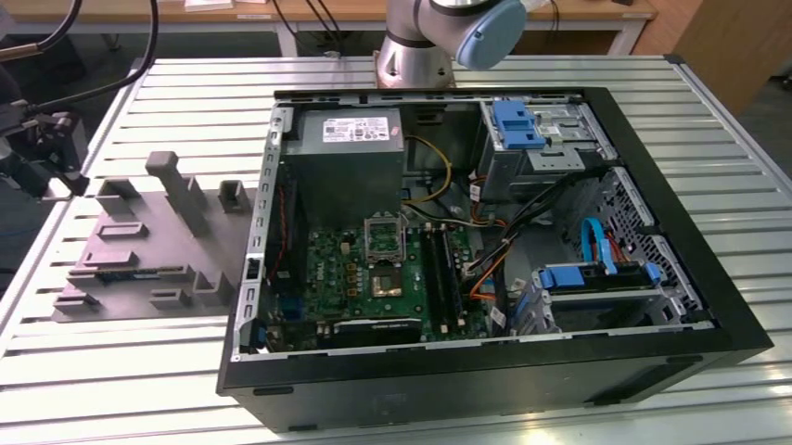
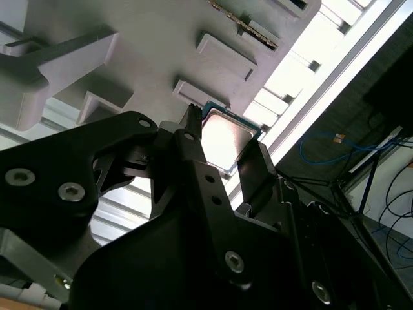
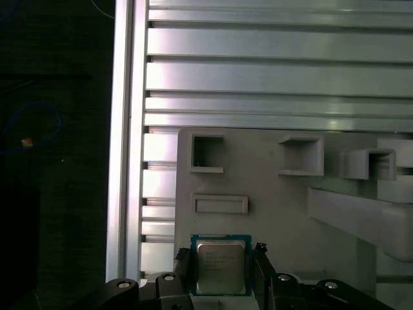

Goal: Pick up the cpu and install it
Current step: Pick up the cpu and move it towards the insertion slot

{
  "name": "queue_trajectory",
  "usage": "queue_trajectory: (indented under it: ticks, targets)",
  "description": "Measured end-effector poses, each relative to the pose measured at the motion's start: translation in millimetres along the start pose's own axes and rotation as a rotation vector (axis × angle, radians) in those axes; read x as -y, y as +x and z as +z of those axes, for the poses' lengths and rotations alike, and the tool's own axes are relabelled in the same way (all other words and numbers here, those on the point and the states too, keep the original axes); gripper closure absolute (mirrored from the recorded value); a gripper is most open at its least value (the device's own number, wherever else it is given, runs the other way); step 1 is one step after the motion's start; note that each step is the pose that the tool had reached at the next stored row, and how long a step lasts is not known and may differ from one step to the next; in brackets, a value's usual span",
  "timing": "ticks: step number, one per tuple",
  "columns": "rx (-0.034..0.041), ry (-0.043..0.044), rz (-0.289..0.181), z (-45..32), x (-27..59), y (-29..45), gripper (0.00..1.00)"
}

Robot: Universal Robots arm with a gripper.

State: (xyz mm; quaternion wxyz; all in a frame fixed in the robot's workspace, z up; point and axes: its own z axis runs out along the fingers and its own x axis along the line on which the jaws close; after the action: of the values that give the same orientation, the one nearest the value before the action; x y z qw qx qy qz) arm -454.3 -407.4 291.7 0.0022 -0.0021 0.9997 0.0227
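The cpu [image 3: 221,266], a small square chip with a shiny metal top and a green rim, sits between the two black fingers of my gripper [image 3: 221,258]. In the second wrist view the cpu [image 2: 226,139] is pinched at opposite edges by the gripper [image 2: 224,137], a little above the grey moulded tray [image 2: 161,45]. In the exterior view the gripper [image 1: 62,181] hangs over the far corner of the tray [image 1: 136,250] at the exterior view's left. The open computer case [image 1: 483,232] lies beside the tray, with its green motherboard [image 1: 371,278] and the socket [image 1: 384,236] exposed.
The tray carries upright blocks [image 1: 180,190] and shallow pockets [image 3: 219,204]. Everything rests on a slatted aluminium table [image 1: 124,371]. Inside the case are a power supply [image 1: 351,139], drive cages [image 1: 539,130] and loose cables [image 1: 520,232]. The arm's base [image 1: 415,56] stands behind the case.
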Motion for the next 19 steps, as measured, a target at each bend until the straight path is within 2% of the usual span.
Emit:
queue_trajectory:
  ticks: [10, 19]
  targets:
    - [-0.0001, 0.0001, 0.000, -3.1, -0.1, 0.0, 0.53]
    - [-0.0001, 0.0000, 0.000, -9.7, -0.5, 0.0, 0.53]
